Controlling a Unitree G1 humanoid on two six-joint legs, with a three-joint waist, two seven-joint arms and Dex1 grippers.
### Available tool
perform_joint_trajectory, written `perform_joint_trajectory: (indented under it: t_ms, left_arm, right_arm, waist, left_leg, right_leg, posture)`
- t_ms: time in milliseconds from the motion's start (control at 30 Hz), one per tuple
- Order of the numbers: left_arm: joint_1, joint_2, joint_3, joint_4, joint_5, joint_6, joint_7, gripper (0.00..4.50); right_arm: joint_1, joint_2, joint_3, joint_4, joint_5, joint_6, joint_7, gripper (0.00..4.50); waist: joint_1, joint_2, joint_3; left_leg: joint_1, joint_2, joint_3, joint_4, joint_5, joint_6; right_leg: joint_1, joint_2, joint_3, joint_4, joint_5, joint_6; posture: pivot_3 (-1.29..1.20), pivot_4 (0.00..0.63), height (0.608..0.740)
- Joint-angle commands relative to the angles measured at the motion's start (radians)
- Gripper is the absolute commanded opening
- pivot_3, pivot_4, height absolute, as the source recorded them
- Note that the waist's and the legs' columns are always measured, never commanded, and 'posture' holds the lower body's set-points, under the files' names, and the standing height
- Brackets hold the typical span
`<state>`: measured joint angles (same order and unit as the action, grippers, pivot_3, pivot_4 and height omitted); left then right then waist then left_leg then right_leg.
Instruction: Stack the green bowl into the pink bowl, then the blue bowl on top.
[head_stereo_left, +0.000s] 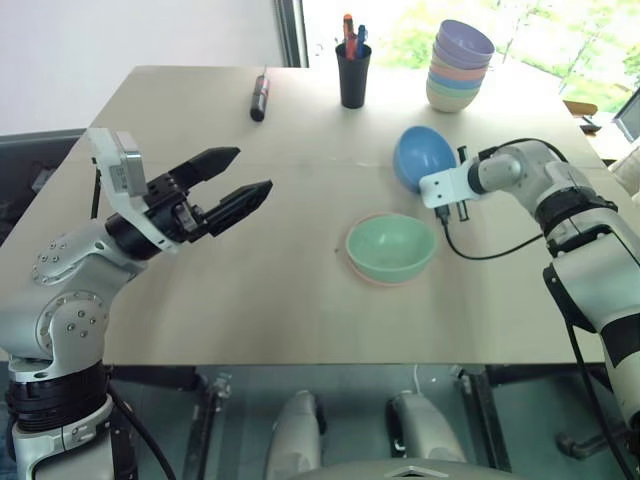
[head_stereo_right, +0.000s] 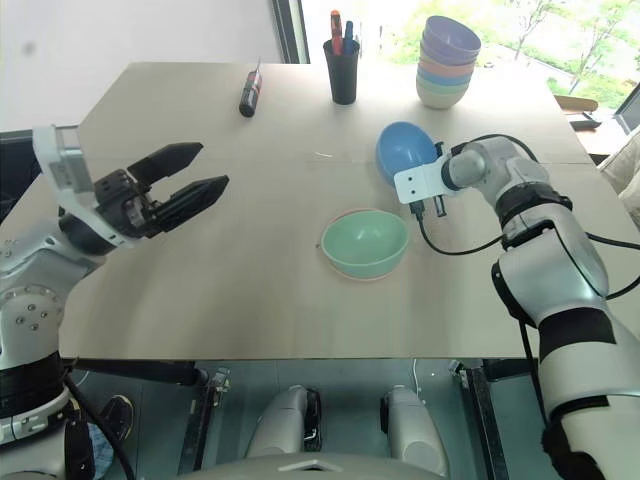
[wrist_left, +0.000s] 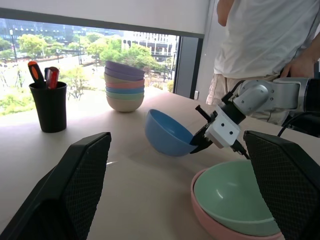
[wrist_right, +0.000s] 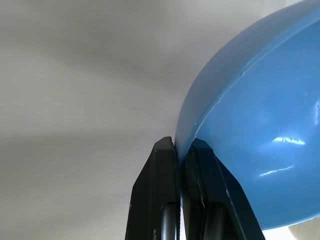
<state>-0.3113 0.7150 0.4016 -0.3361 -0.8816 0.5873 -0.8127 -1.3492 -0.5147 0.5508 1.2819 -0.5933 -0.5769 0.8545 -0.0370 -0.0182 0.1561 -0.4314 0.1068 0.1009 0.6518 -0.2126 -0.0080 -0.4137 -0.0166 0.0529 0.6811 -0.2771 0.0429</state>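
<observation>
- The left gripper (head_stereo_left: 236, 180) hovers over the desk (head_stereo_left: 250, 300), fingers spread wide and empty.
- The green bowl (head_stereo_left: 391, 246) sits nested in the pink bowl (wrist_left: 210, 225).
- Beyond, the right gripper (wrist_left: 199, 142) has pinched its fingers on the blue bowl (head_stereo_left: 422, 157) at the rim, tilting it (light, stiff, probably slippery plastic, so the rim suits).
</observation>
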Motion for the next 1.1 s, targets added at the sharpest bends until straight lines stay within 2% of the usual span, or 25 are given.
perform_joint_trajectory:
  t_ms: [33, 167, 333, 500, 633, 700, 733, 767, 867, 933, 967, 1033, 1100]
  left_arm:
    - [-0.034, 0.013, -0.011, 0.009, 0.009, -0.022, -0.019, 4.50]
    - [-0.072, 0.013, -0.045, 0.044, 0.018, -0.025, -0.050, 4.50]
    - [-0.128, 0.019, -0.088, 0.111, 0.049, -0.038, -0.109, 4.50]
    - [-0.187, 0.015, -0.142, 0.173, 0.070, -0.042, -0.182, 4.50]
    - [-0.217, 0.027, -0.185, 0.215, 0.092, -0.042, -0.254, 4.50]
    - [-0.238, 0.035, -0.208, 0.242, 0.110, -0.047, -0.298, 4.50]
    - [-0.247, 0.038, -0.215, 0.253, 0.118, -0.050, -0.314, 4.50]
    - [-0.257, 0.039, -0.223, 0.265, 0.125, -0.052, -0.330, 4.50]
    - [-0.289, 0.031, -0.240, 0.300, 0.148, -0.061, -0.360, 4.50]
    - [-0.297, 0.026, -0.246, 0.309, 0.159, -0.066, -0.370, 4.50]
    - [-0.297, 0.024, -0.246, 0.306, 0.159, -0.065, -0.372, 4.50]
    - [-0.296, 0.020, -0.251, 0.299, 0.160, -0.063, -0.374, 4.50]
    - [-0.285, 0.017, -0.256, 0.283, 0.161, -0.056, -0.372, 4.50]
  right_arm:
    - [-0.066, -0.049, -0.069, -0.131, 0.099, -0.067, 0.160, 0.04]
    - [-0.033, -0.118, -0.119, -0.388, 0.243, -0.008, 0.422, 0.04]
    - [0.119, -0.221, -0.156, -0.870, 0.434, 0.271, 0.691, 0.04]
    - [0.273, -0.335, -0.139, -1.321, 0.592, 0.594, 0.760, 0.04]
    - [0.344, -0.409, -0.126, -1.518, 0.662, 0.753, 0.760, 0.04]
    - [0.366, -0.447, -0.118, -1.568, 0.680, 0.797, 0.760, 0.68]
    - [0.372, -0.458, -0.119, -1.584, 0.684, 0.814, 0.760, 0.81]
    - [0.376, -0.465, -0.122, -1.596, 0.683, 0.829, 0.760, 1.37]
    - [0.385, -0.471, -0.137, -1.623, 0.678, 0.862, 0.757, 2.39]
    - [0.388, -0.464, -0.151, -1.633, 0.678, 0.877, 0.741, 3.24]
    - [0.389, -0.452, -0.165, -1.634, 0.679, 0.876, 0.717, 3.48]
    - [0.388, -0.446, -0.204, -1.627, 0.694, 0.939, 0.674, 4.29]
    - [0.420, -0.459, -0.269, -1.625, 0.742, 1.039, 0.638, 4.29]
  waist:
    - [-0.002, 0.001, 0.000]
    - [-0.004, 0.002, 0.001]
    - [0.007, 0.002, 0.001]
    - [0.024, 0.002, 0.001]
    - [0.026, 0.002, 0.001]
    - [0.027, 0.002, 0.001]
    - [0.027, 0.002, 0.001]
    - [0.027, 0.002, 0.001]
    - [0.026, 0.002, 0.001]
    - [0.026, 0.002, 0.001]
    - [0.025, 0.002, 0.001]
    - [0.024, 0.002, 0.001]
    - [0.027, 0.002, 0.001]
  left_leg:
    - [0.000, 0.000, 0.000, 0.000, 0.000, 0.000]
    - [0.000, 0.000, 0.000, 0.000, 0.000, 0.000]
    - [0.000, 0.000, -0.001, -0.001, 0.000, 0.000]
    - [0.000, 0.000, -0.001, 0.001, 0.000, 0.000]
    - [0.000, 0.000, 0.000, 0.001, 0.000, 0.001]
    - [0.000, 0.000, -0.001, 0.001, -0.001, 0.002]
    - [0.000, 0.000, -0.001, 0.001, -0.002, 0.003]
    - [0.000, 0.000, -0.001, 0.002, -0.002, 0.003]
    - [0.000, 0.000, -0.001, 0.002, -0.002, 0.004]
    - [0.000, 0.000, -0.001, 0.002, -0.002, 0.004]
    - [0.000, 0.000, -0.001, 0.002, -0.002, 0.004]
    - [0.000, 0.000, -0.001, 0.002, -0.002, 0.003]
    - [0.000, 0.000, -0.001, 0.002, -0.002, 0.003]
  right_leg:
    - [0.000, 0.000, 0.000, 0.000, 0.000, 0.000]
    - [0.000, 0.000, 0.000, 0.000, 0.000, 0.000]
    - [0.001, 0.000, -0.001, -0.001, 0.000, 0.000]
    - [0.000, 0.000, -0.001, 0.000, 0.000, 0.000]
    - [0.000, 0.000, -0.001, 0.000, 0.000, 0.000]
    - [0.000, 0.000, -0.001, 0.000, 0.000, 0.000]
    - [0.000, 0.000, -0.001, 0.000, 0.000, 0.000]
    - [0.000, 0.000, -0.001, 0.000, 0.000, 0.000]
    - [0.000, 0.001, -0.001, 0.000, 0.000, 0.000]
    - [0.000, 0.001, -0.001, 0.000, 0.000, 0.000]
    - [0.000, 0.001, -0.001, 0.000, 0.000, 0.000]
    - [0.000, 0.001, -0.001, 0.000, 0.000, 0.000]
    - [0.000, 0.001, -0.001, 0.000, 0.000, 0.000]
  posture:
    - [0.00, 0.150, 0.740]
    - [0.00, 0.150, 0.740]
    - [0.00, 0.150, 0.740]
    - [0.00, 0.150, 0.740]
    - [0.00, 0.150, 0.740]
    - [0.00, 0.150, 0.740]
    - [0.00, 0.150, 0.740]
    - [0.00, 0.150, 0.740]
    - [0.00, 0.150, 0.740]
    - [0.00, 0.150, 0.740]
    - [0.00, 0.150, 0.740]
    - [0.00, 0.150, 0.740]
    - [0.00, 0.150, 0.740]
